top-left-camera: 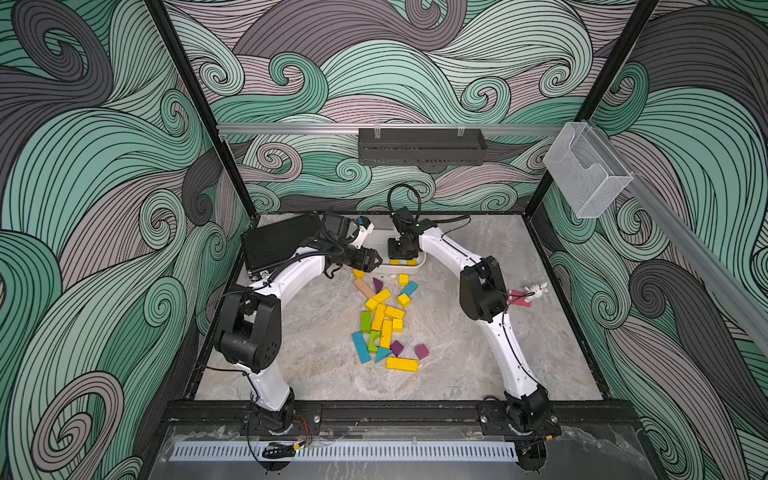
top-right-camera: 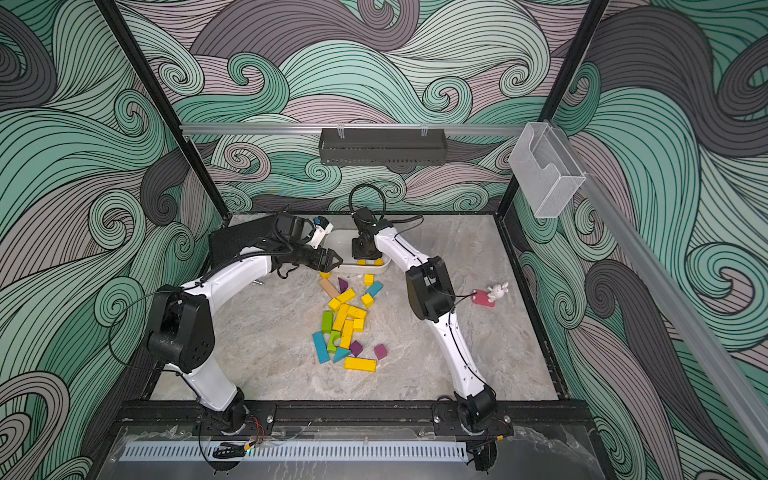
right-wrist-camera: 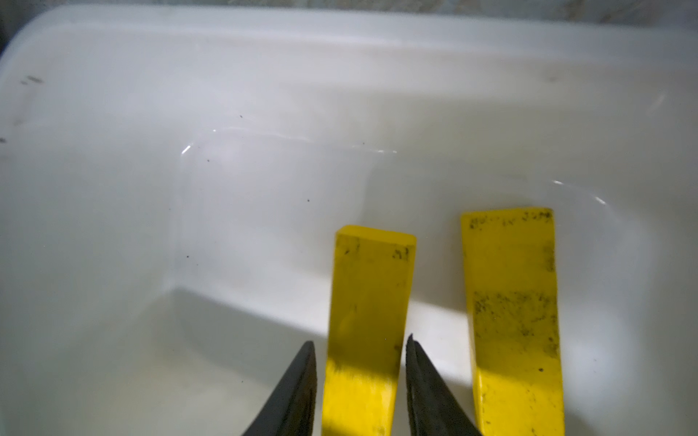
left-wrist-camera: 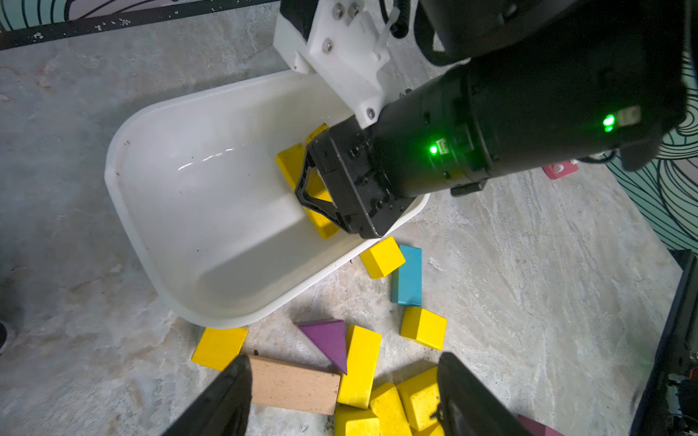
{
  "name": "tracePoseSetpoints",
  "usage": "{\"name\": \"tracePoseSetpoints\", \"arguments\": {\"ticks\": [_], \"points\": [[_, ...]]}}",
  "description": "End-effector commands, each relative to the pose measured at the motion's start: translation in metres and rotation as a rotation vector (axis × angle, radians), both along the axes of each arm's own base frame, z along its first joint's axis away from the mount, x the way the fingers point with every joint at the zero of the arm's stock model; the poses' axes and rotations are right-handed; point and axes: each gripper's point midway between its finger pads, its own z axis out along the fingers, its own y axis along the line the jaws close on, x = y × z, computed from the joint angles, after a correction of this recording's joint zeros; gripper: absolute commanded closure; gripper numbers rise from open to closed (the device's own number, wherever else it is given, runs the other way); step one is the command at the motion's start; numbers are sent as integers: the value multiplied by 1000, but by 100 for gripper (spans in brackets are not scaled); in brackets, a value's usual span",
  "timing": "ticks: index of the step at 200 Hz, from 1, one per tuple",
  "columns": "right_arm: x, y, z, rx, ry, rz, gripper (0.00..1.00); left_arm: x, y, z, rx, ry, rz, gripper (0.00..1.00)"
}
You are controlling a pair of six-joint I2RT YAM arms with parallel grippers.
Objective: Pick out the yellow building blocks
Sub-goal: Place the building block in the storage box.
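Two of the yellow building blocks (top-left-camera: 379, 318) lie flat on the floor of the white plastic tub (left-wrist-camera: 170, 211). They are long bars with scuffed, dark-speckled faces. One yellow bar (right-wrist-camera: 368, 287) sits between the fingers of my right gripper (right-wrist-camera: 360, 339). Its jaws are slightly parted: one finger is against the bar's edge and a sliver of gap shows at the other, so I am not clamping it. The second yellow bar (right-wrist-camera: 513, 302) lies parallel, just beside it. The other yellow cubes and bars are scattered on the marble-patterned tabletop (top-left-camera: 478, 365) in front of the tub, mixed with lime-green blocks (top-left-camera: 365, 321), a teal bar (left-wrist-camera: 407, 275), a purple triangle (left-wrist-camera: 328, 343) and a pale tan bar (left-wrist-camera: 294, 385) with visible wood grain. One flat yellow piece touches the tub's outer wall. My left gripper (left-wrist-camera: 343, 360) hovers over the nearest of these with its jaws wide apart, holding nothing. My right wrist hides part of the tub's interior from above. A black mesh tray (top-left-camera: 276, 241) lies behind my left arm, and a pink tag (top-left-camera: 519, 298) with a small white rabbit toy (top-left-camera: 536, 291) sits well apart.
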Motion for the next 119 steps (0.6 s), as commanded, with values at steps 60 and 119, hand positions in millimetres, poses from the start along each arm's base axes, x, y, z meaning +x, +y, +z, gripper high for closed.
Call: {"name": "tracePoseSetpoints", "arguments": {"ticks": [60,119], "points": [[0,0,54,18,-63,2,54,-8,3,27,-19,-57,-1,23],[-19,2,90,18,-104,28,55,-9,9,30,10,-91,0,24]]}}
